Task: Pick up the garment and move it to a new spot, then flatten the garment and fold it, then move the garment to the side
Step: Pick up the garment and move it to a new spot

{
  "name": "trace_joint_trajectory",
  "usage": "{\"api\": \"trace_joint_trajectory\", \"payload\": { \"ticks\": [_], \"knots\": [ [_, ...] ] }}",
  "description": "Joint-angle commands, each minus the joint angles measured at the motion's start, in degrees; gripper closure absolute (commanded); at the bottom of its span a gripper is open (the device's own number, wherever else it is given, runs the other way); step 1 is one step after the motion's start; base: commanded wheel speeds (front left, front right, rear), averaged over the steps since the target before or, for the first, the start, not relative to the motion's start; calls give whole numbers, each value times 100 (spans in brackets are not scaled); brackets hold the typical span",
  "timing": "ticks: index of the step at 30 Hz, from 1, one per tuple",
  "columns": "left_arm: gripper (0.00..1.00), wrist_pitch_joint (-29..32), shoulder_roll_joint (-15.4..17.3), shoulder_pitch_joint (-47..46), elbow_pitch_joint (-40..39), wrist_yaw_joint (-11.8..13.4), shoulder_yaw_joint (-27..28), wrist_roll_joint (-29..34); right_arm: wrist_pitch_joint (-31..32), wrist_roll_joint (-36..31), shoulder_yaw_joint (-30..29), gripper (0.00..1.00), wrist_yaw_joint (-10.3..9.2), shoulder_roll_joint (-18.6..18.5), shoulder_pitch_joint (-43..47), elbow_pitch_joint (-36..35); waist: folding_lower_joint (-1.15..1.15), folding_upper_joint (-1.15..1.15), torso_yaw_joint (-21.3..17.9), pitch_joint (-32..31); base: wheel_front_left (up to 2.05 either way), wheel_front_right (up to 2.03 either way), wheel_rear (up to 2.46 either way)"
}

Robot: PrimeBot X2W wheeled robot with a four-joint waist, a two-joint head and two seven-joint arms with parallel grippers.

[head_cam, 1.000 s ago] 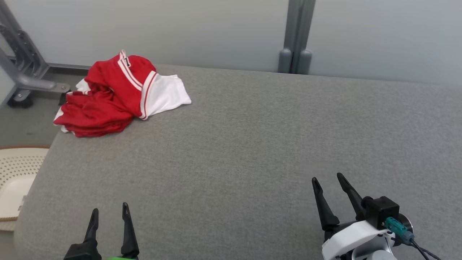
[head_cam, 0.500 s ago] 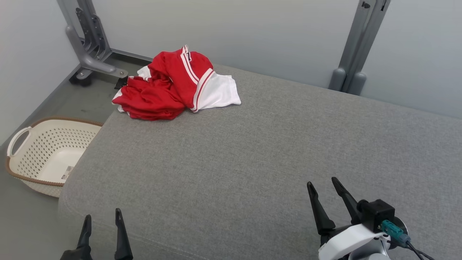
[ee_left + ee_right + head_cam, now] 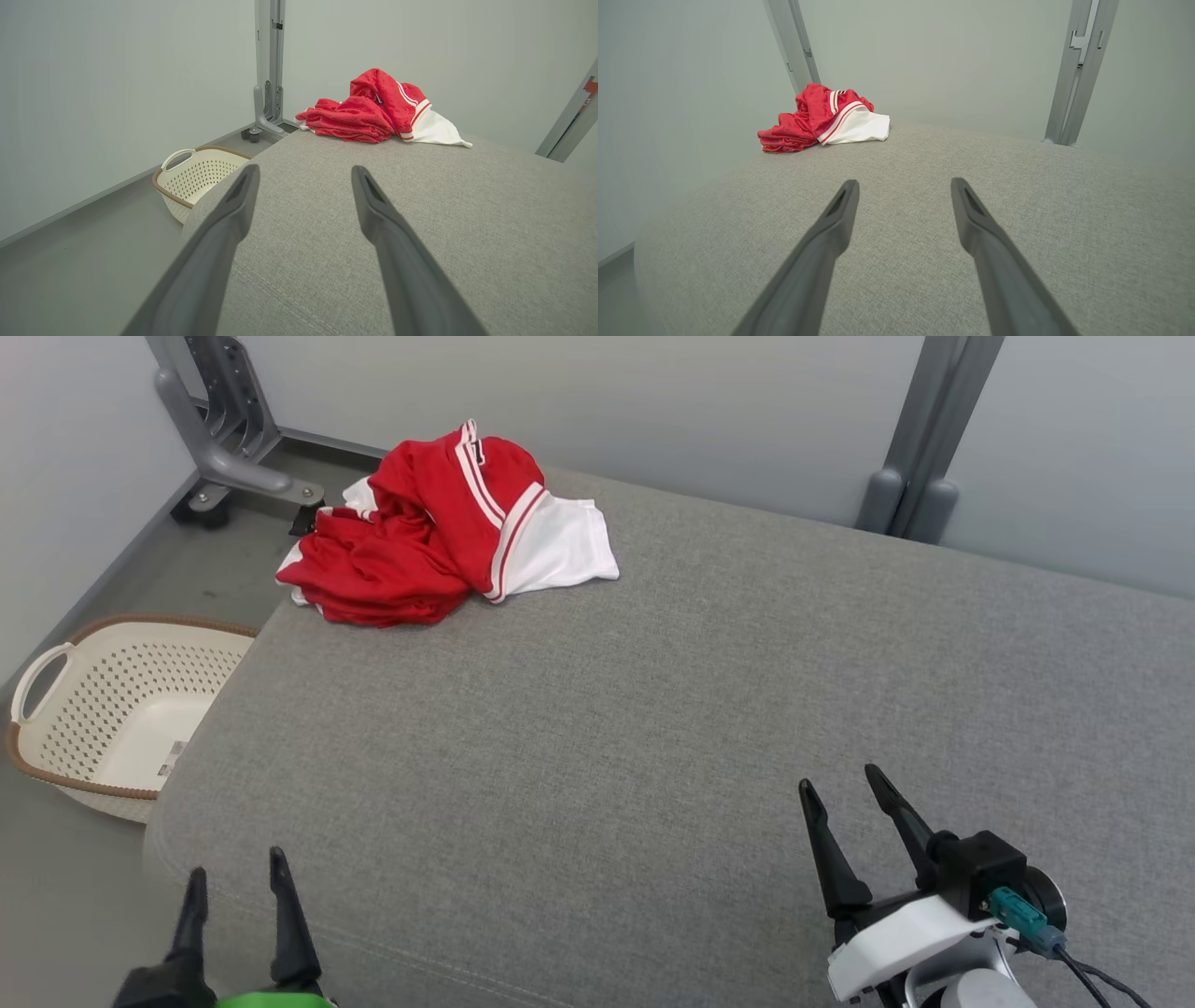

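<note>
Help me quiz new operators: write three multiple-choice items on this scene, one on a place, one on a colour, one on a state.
1. Where does the sports garment lie?
A. In the basket
B. On the grey cushion's far left corner
C. On the floor

2. What are its colours?
A. Red and white
B. Blue and yellow
C. All black

3. How is the left claw?
A. Shut on the garment
B. Shut on a handle
C. Open and empty

Answers: 1 B, it is heaped at that corner's edge; 2 A, it is red mesh with white panels and stripes; 3 C, its jaws stand apart with only cushion between them.
</note>
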Motion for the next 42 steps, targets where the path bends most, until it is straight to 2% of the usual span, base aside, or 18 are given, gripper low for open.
{"api": "trace_joint_trajectory", "payload": {
  "ticks": [1, 5, 7, 12, 16, 20, 28, 36, 42],
  "knots": [
    [0, -6, 33, -236, -125, 15, 120, 67, -19, -119, -33, 0, 0, -25, -114, -61, 0, 0, -123, 311, 0, 0, 0],
    [0, -6, 145, -770, -405, -72, 464, 203, -19, -388, -161, 0, 0, -25, -297, -182, 0, 0, -244, 762, 0, 0, 0],
    [0, -6, 314, -1231, -571, -216, 603, 193, -18, -543, -215, 0, 0, -24, -427, -241, 0, 0, -331, 1019, 0, 0, 0],
    [0, -4, 1151, -2601, -645, -587, 936, 343, -19, -934, -237, 0, 0, -25, -764, -414, 0, 0, -628, 1667, 0, 0, 0],
    [0, 242, 1901, -3884, -241, -928, 741, 513, -19, -1310, -297, 0, -1, -25, -919, -664, 0, 0, -855, 2191, 0, 0, 0],
    [0, 706, 2242, -5031, 504, -1127, 458, 267, -19, -1611, -299, 0, -1, -27, -972, -976, 0, 0, -1051, 2610, 0, 0, 0],
    [0, 1847, 2470, -6282, 2195, -1226, 19, -515, -18, -1758, -162, 0, -1, -26, -963, -1919, 0, 0, -1431, 3262, 0, 0, 0],
    [0, 2084, 2374, -6716, 3216, -1221, -381, -1027, -16, -1859, -172, 0, -1, -22, -921, -2511, 0, 0, -1650, 3682, 0, 0, 0],
    [0, 2168, 2538, -6900, 3862, -1221, -541, -1223, -16, -1800, -180, 0, -1, -18, -942, -2620, 0, 0, -1764, 3804, 0, 0, 0]
  ]
}}
